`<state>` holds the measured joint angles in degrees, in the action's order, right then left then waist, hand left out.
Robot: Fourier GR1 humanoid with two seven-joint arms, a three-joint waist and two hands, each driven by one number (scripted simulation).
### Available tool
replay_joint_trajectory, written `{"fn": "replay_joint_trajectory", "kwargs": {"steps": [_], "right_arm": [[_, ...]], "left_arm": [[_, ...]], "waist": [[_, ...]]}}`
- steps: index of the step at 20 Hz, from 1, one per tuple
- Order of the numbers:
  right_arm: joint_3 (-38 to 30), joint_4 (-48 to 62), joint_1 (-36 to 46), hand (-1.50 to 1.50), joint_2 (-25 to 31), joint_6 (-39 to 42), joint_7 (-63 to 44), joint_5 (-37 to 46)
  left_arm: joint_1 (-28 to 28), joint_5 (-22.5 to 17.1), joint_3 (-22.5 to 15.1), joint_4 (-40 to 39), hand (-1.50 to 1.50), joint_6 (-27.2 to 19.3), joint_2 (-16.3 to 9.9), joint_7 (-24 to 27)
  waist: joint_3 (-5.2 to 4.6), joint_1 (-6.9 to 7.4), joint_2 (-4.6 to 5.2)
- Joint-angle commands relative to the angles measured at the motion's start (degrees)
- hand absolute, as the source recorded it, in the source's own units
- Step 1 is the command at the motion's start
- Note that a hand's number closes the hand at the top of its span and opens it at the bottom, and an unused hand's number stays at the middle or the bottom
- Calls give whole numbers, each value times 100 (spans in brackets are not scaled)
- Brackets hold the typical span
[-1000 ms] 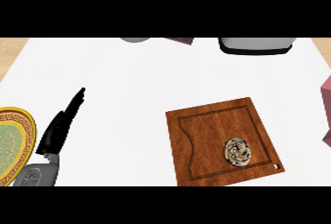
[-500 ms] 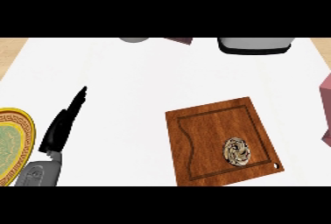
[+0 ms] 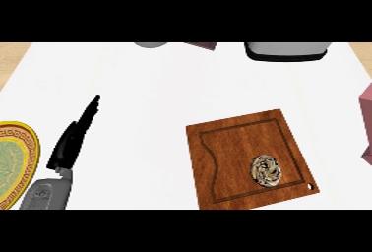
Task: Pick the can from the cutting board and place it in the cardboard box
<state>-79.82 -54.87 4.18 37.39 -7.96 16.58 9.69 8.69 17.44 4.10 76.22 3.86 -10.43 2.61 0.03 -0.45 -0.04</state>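
A dark wooden cutting board [image 3: 225, 162] lies on the white counter, right of centre. The can [image 3: 266, 170] stands on the board's right part, seen from above as a round patterned top. My left hand [image 3: 73, 139] shows at the left, fingers straight and pointing up and away, well apart from the board. My right hand is out of the view. At the right edge a pinkish-brown box [image 3: 365, 123] is partly cut off.
A yellow-rimmed green plate [image 3: 16, 165] sits at the left edge beside my left forearm. At the back stand a grey-and-black appliance [image 3: 285, 50], a grey round object [image 3: 150, 45] and a pinkish-brown corner [image 3: 202, 46].
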Motion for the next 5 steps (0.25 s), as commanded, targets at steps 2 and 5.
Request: {"fn": "replay_joint_trajectory", "kwargs": {"steps": [2, 5], "right_arm": [[-48, 747, -565, -150, 270, 167, 725, -404], [57, 948, -824, -150, 534, 429, 686, -531]], "left_arm": [[-101, 12, 38, 48, 0, 73, -89, 97], [-70, 52, -36, 39, 0, -22, 75, 63]], "waist": [[2, 22, 1], [1, 15, 1]]}}
